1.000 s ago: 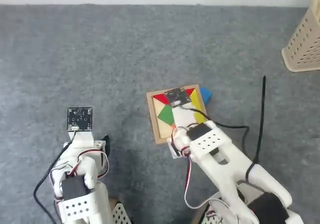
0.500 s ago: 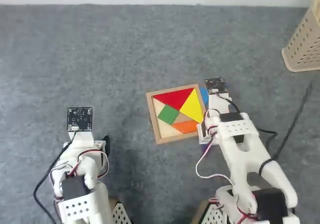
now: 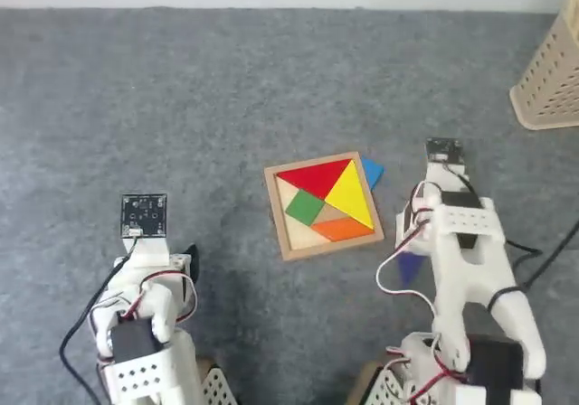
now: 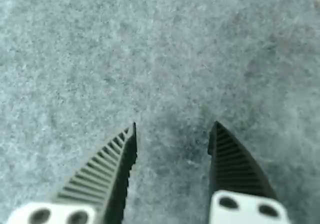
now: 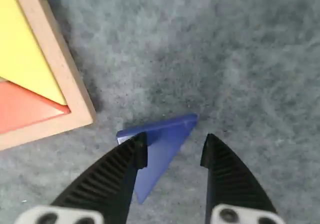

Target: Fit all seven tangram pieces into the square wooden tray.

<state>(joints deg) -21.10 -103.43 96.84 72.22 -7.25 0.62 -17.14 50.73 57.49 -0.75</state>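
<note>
The square wooden tray (image 3: 280,242) lies mid-table and holds a red triangle (image 3: 317,177), a yellow triangle (image 3: 351,195), a green square (image 3: 305,208) and an orange piece (image 3: 342,229). A light blue piece (image 3: 372,171) lies on the carpet against the tray's far right side. A dark blue triangle (image 3: 409,265) rests flat on the carpet to the right of the tray's near corner. My right gripper (image 5: 175,144) hangs open just over the dark blue triangle (image 5: 160,143), one finger above it, with the tray corner (image 5: 75,101) beside it. My left gripper (image 4: 172,134) is open over bare carpet.
A beige perforated basket (image 3: 552,70) stands at the far right edge. The right arm (image 3: 461,242) reaches out to the right of the tray; the left arm (image 3: 145,278) sits at the near left. Grey carpet covers the table.
The right arm has swung from above the tray to the right, uncovering the tray, and now hangs over the dark blue triangle. The left arm has stayed still.
</note>
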